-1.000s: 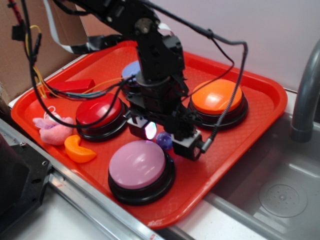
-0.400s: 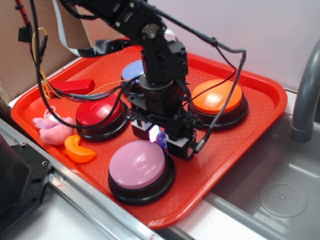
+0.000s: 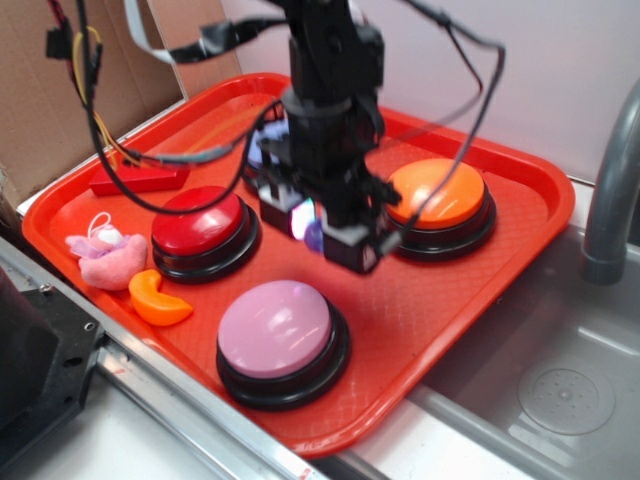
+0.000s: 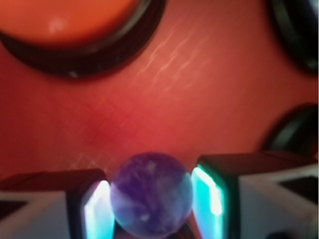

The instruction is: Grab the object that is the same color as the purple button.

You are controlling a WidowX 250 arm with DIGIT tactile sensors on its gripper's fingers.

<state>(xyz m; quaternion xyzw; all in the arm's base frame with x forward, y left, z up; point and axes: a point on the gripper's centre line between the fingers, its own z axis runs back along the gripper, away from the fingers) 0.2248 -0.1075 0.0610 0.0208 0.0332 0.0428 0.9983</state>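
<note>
While the gripper [image 3: 312,228] hangs above the middle of the red tray [image 3: 470,300], the small purple ball [image 3: 314,236] sits pinched between its two fingers, clear of the tray floor. In the wrist view the ball [image 4: 151,194] fills the gap between the finger pads [image 4: 95,209], which glow pale blue-green on their inner faces, and each pad presses against one side of it. The jaws are closed only as far as the ball allows. Its surface is glossy, dark violet with paler marbled streaks.

Below and in front of the gripper stands the purple button [image 3: 275,328], a lilac dome on a black base, near the tray's front edge. The red button [image 3: 199,217] is to the left of the gripper and the orange button [image 3: 437,194] just beside it on the right; the wrist view shows the orange button [image 4: 70,20] at the top edge, blurred. A pale blue button [image 3: 266,150] is mostly hidden behind the arm.

An orange crescent [image 3: 158,297] and a pink plush toy [image 3: 105,255] lie near the tray's left front corner, and a red block [image 3: 140,178] lies farther back on the left, with cables draped over it. A metal sink [image 3: 560,395] lies to the right of the tray.

No brand, label or readable writing shows on any of the things.
</note>
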